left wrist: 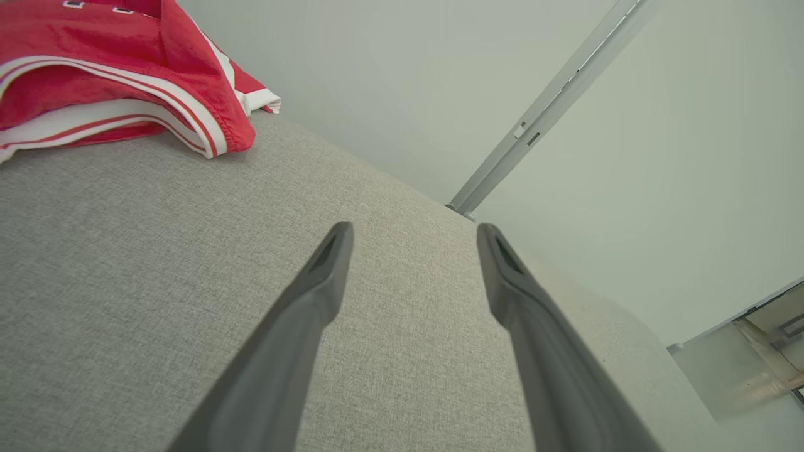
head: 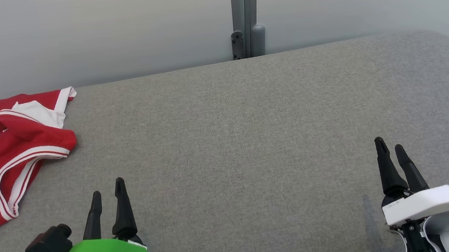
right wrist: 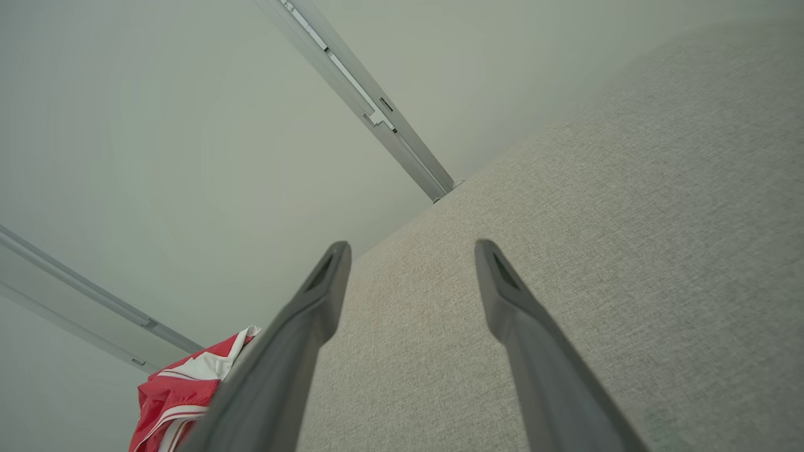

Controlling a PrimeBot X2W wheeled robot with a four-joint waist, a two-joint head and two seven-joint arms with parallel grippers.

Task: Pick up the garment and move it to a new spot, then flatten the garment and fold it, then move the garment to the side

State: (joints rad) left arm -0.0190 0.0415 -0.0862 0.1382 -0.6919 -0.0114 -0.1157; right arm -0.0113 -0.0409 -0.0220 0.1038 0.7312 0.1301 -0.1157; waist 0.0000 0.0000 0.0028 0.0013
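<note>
The garment [head: 5,155] is red with white trim and lies bunched at the far left of the grey fabric table [head: 250,140], partly cut off by the head view's edge. It also appears at the top left of the left wrist view as the garment [left wrist: 113,69], and low on the left of the right wrist view as the garment [right wrist: 182,389]. My left gripper [head: 107,187] hovers open near the front left, a short way to the right of the cloth, with nothing between its fingers. My right gripper [head: 389,144] stands open at the front right, far from the cloth.
A pale wall runs behind the table, with a grey metal post [head: 246,17] at its far edge near the middle. The table's right end curves away at the upper right corner [head: 447,43].
</note>
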